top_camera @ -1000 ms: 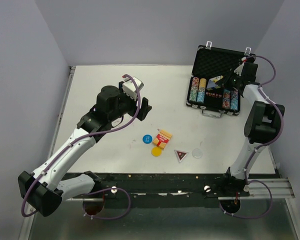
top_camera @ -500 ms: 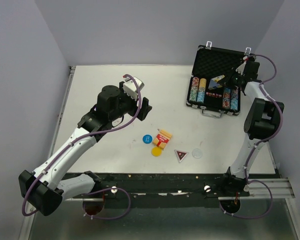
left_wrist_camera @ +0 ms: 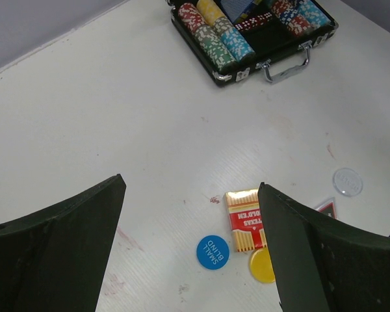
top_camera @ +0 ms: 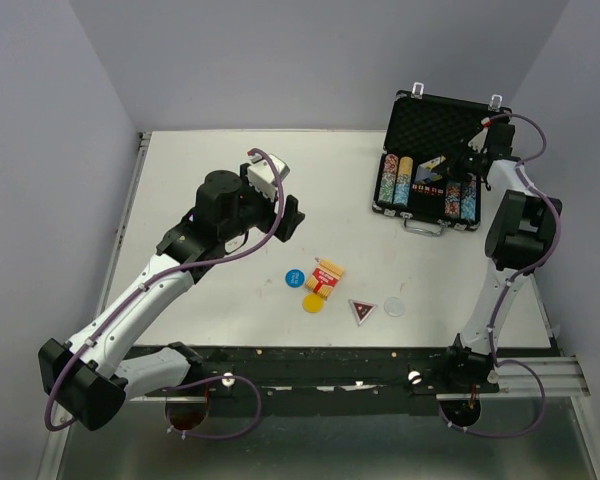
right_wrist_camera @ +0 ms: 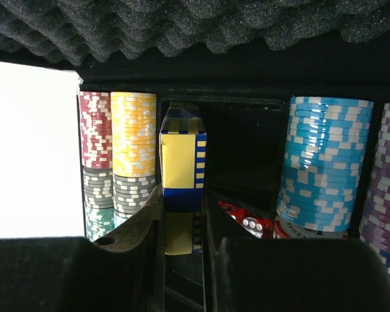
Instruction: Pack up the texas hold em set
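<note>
Right wrist: right gripper (right_wrist_camera: 182, 195) is clamping blue-yellow card deck (right_wrist_camera: 182, 159) inside briefcase (right_wrist_camera: 247, 39).
Left gripper (top_camera: 288, 215): is hovering at nine o'clock, jaws spread wide, empty.

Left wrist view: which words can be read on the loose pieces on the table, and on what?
"SMALL BLIND": blue disc.
"TEXAS HOLD'EM": red and yellow card box.
Too small to read: print on the clear disc.
No text shows on the yellow disc.

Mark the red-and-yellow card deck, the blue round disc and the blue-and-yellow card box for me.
Red-and-yellow card deck (left_wrist_camera: 246, 220): left wrist view, middle of its top face.
Blue round disc (left_wrist_camera: 212, 251): left wrist view, centre of its printed face.
Blue-and-yellow card box (right_wrist_camera: 182, 159): right wrist view, yellow end face.
</note>
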